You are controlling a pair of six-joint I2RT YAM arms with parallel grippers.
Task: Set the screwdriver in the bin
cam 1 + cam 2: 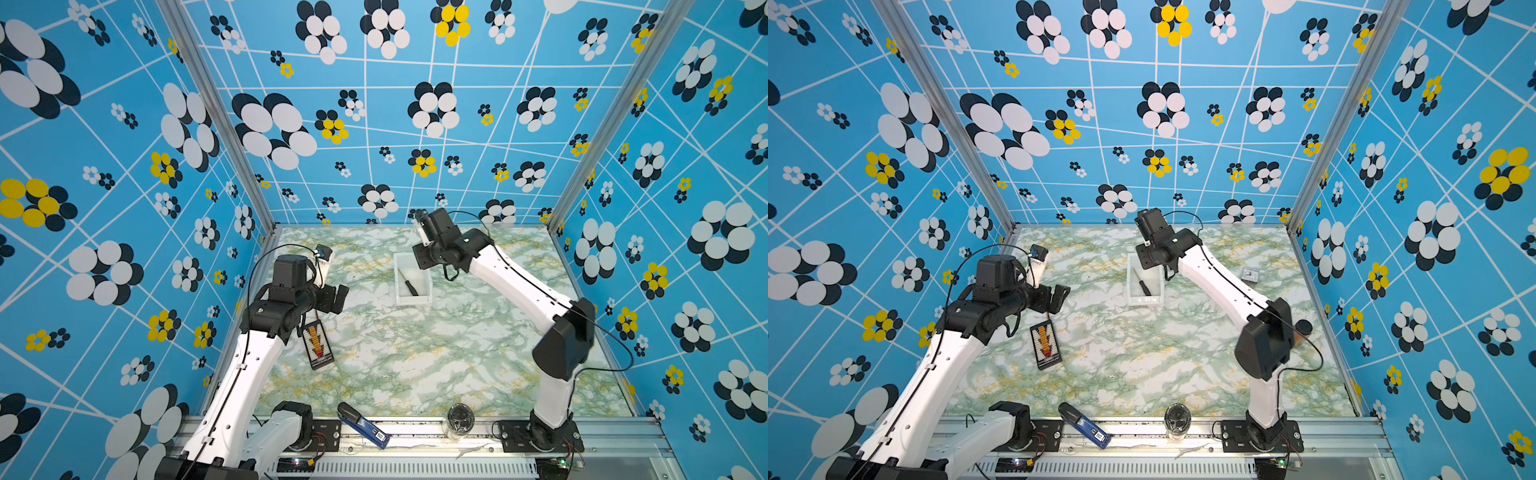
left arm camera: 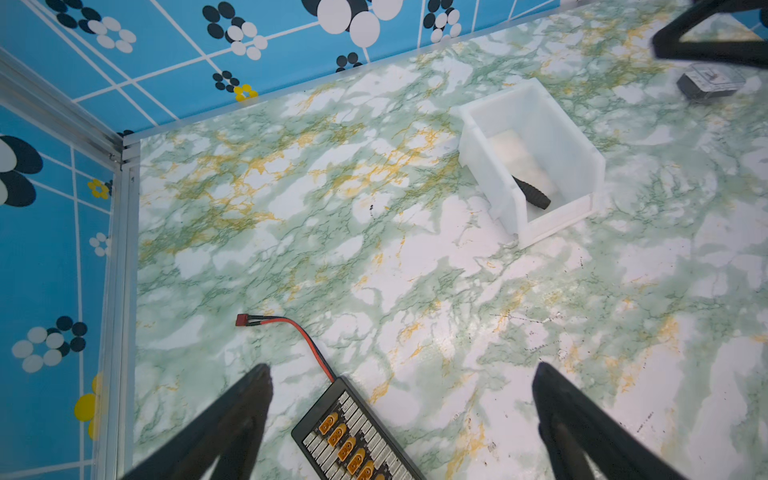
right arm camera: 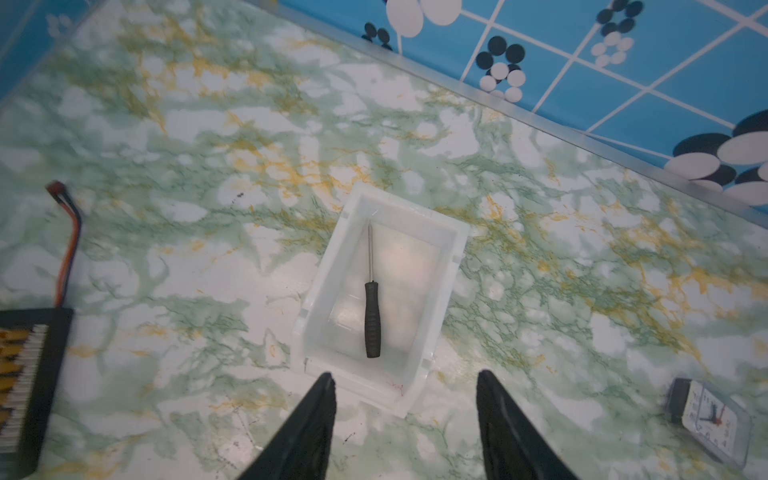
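The screwdriver (image 3: 372, 320), with a black handle and a thin shaft, lies flat on the floor of the bin (image 3: 324, 282), free of any gripper. Both top views show the screwdriver (image 1: 411, 287) (image 1: 1144, 286) inside the white bin (image 1: 398, 282) (image 1: 1130, 282) at the table's middle back. My right gripper (image 3: 405, 376) (image 1: 422, 257) hangs above the bin's far end, open and empty. To the bin's left, my left gripper (image 2: 401, 368) (image 1: 336, 297) is open and empty. In the left wrist view only the screwdriver's handle (image 2: 534, 195) shows over the bin wall (image 2: 490, 166).
A black board with orange connectors (image 1: 318, 347) (image 2: 353, 440) and a red wire lies below the left gripper. A blue-and-black tool (image 1: 361, 424) and a clear jar (image 1: 460, 419) stand at the front edge. A small clock (image 1: 1250, 274) (image 3: 706, 419) sits right of the bin.
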